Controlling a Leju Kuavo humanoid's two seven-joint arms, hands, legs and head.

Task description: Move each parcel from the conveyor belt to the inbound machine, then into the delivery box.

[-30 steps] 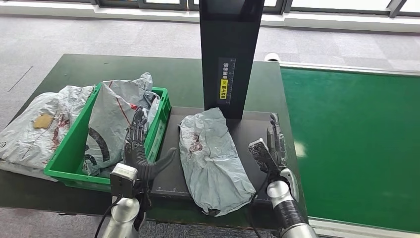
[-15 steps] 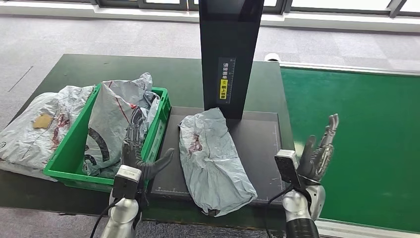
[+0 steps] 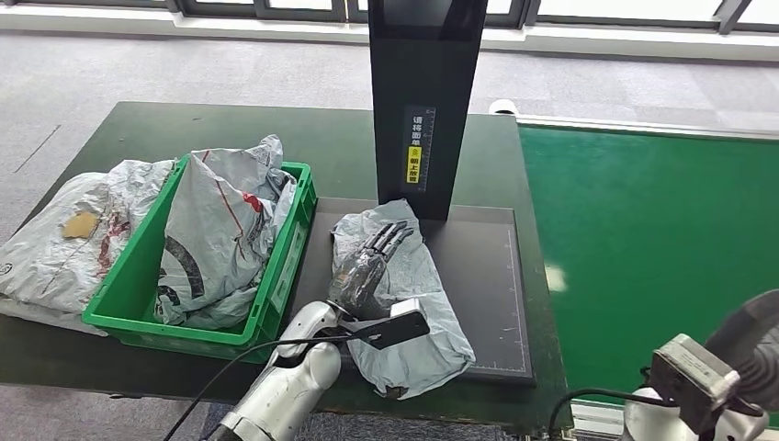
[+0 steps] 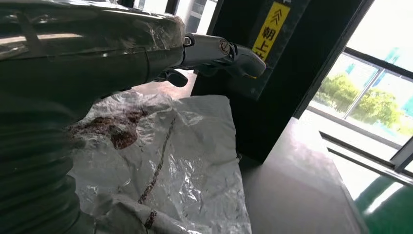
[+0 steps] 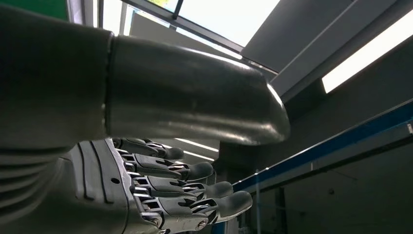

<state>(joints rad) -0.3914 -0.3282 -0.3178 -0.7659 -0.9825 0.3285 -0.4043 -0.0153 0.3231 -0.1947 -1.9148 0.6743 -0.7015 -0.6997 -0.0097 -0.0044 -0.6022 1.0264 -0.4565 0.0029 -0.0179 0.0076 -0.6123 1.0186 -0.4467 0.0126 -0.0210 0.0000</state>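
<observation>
A crumpled grey parcel [image 3: 395, 294] is lying on the dark flat platform [image 3: 478, 276] of the inbound machine, just in front of the machine's black upright column [image 3: 424, 101]. Reddish-brown smears are showing on the parcel's plastic skin, seen close in the left wrist view [image 4: 160, 161]. The left hand [image 3: 367, 262] is moving just above the parcel with its fingers stretched out and apart toward the column, gripping nothing; in the left wrist view the hand [image 4: 146, 53] is reaching over the wrapping toward the column.

On the column a narrow label [image 3: 418, 147] is carrying white Chinese characters above a yellow patch with black characters; the yellow patch [image 4: 270, 27] is reading 朝上 in the left wrist view, while the rest is too small to make out.

The right hand [image 5: 160, 190] is hanging away from the table, its fingers loosely extended and spread, holding nothing.

To the left of the platform a green crate [image 3: 285, 266] is holding more grey parcels [image 3: 216, 230], one bearing black curved printing that cannot be read. Another grey parcel [image 3: 64, 234] with a tan patch is lying on the dark green table [image 3: 138, 129] beside the crate. The green conveyor belt [image 3: 661, 248] is stretching out on the right.
</observation>
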